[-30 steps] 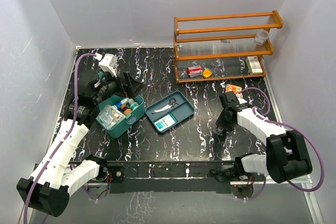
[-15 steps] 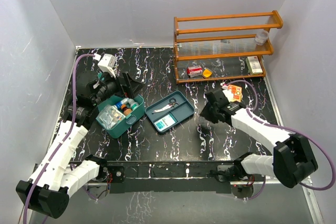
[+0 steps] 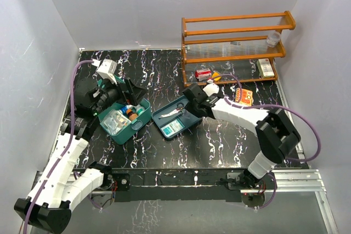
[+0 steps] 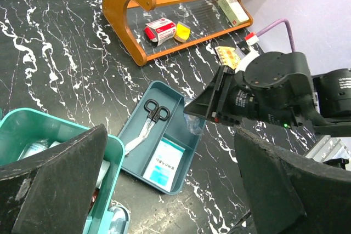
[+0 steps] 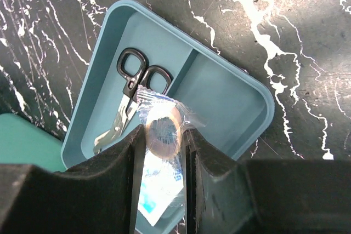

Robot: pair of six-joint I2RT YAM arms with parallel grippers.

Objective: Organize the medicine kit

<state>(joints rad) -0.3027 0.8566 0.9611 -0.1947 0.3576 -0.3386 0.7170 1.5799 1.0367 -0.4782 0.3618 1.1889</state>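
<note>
The medicine kit [image 3: 125,130] is an open teal box at the left with a clear pouch and small bottles inside; its corner shows in the left wrist view [image 4: 38,127] and the right wrist view [image 5: 22,135]. My right gripper [image 3: 193,102] [image 5: 163,135] is shut on a plastic-wrapped tape roll [image 5: 163,129] and holds it just above the darker divided tray [image 3: 189,102] [image 5: 258,97]. The tray holds scissors [image 5: 134,80] [image 4: 153,110] and a white-blue packet [image 4: 163,161]. My left gripper [image 3: 133,90] [image 4: 170,152] is open and empty above the kit's far side.
An orange wooden rack [image 3: 236,47] stands at the back right, with a red-white box [image 3: 203,73], a yellow item [image 3: 216,75] and a pale box [image 3: 265,67] on its bottom shelf. An orange packet [image 3: 244,96] lies in front of it.
My right arm has swung left from the table's right side, carrying the wrapped roll to just above the tray. My left arm has shifted slightly left.
</note>
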